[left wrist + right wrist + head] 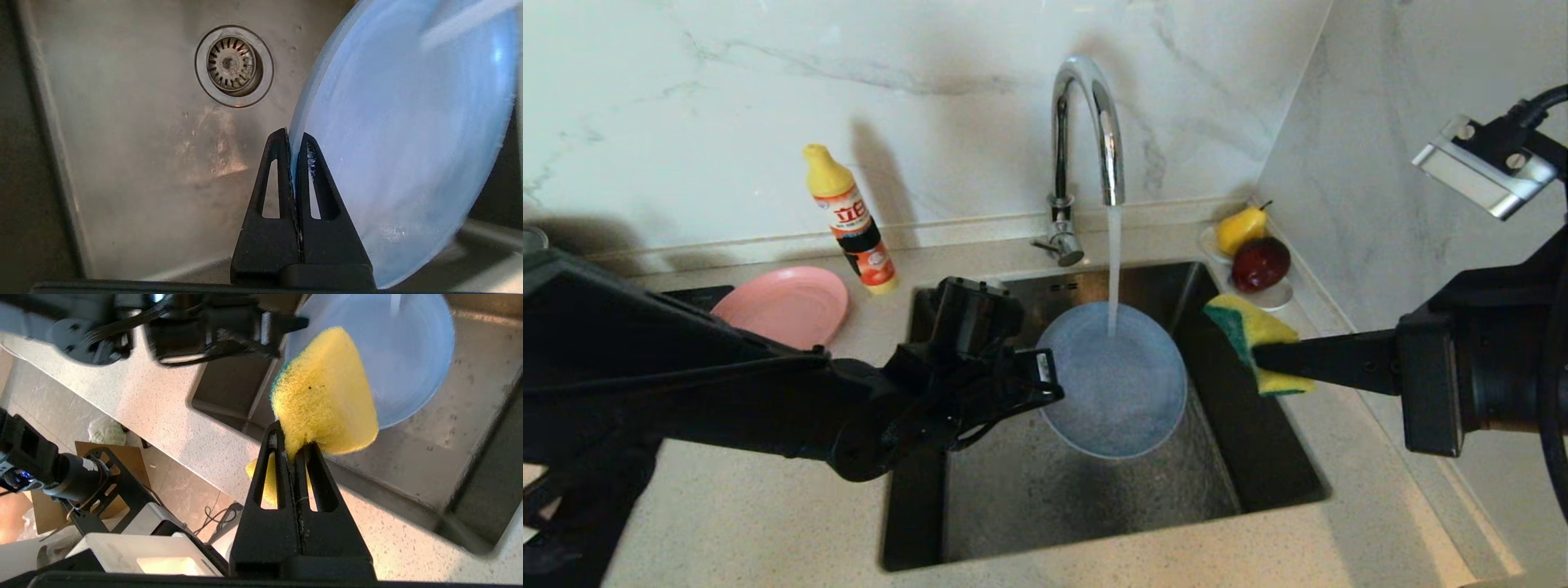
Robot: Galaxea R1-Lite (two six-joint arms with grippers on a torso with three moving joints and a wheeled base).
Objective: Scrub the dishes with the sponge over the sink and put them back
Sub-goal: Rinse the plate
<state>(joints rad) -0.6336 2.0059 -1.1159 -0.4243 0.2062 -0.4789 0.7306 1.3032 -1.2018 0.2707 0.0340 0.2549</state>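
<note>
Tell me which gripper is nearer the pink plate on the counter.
Left. The left gripper holds the grey-blue plate over the sink, beside the pink plate. The right gripper, holding the sponge, is across the basin.

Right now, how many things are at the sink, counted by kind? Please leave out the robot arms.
Plates: 2, grey-blue plate and pink plate
Sponges: 1, sponge
Bottles: 1, detergent bottle
Fruits: 2, pear and red fruit
Saucers: 2, white saucers
Taps: 1, tap
Total: 9
</note>
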